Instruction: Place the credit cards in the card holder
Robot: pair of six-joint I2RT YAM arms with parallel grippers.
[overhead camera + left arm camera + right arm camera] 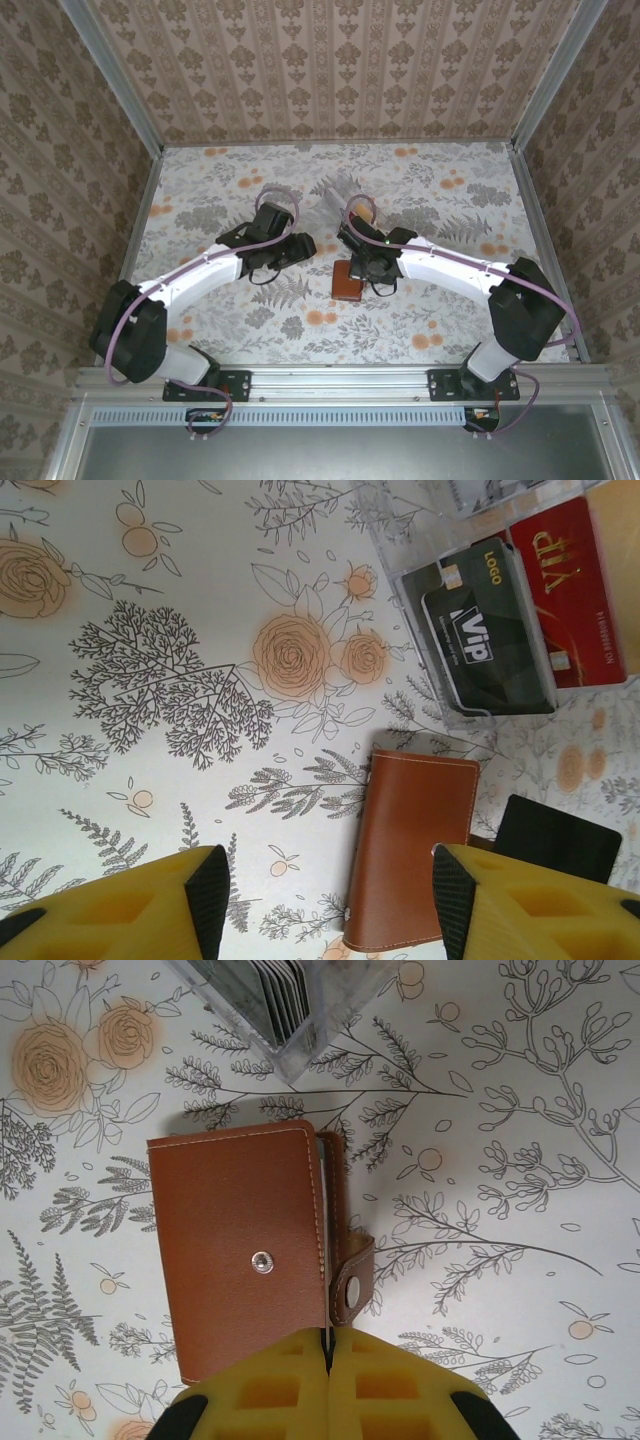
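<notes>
A closed brown card holder (240, 1250) lies on the floral desk (180, 570) near a clear box (412, 605) of credit cards (495, 650). The left hand (328, 905) hovers with its fingers apart. The right hand (328, 1380) is pressed closed at the holder's edge.

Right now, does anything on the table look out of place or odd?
Only one thing: the card holder lies closed, yet its snap tab is unfastened and sticks out at its side. Nothing looks spilled or damaged.

Surface: white flower-printed table (200, 180) | just ahead of right gripper (328, 1345): flat brown leather card holder (240, 1250), laid closed | beyond it: clear plastic box (330, 1020), set down.
</notes>
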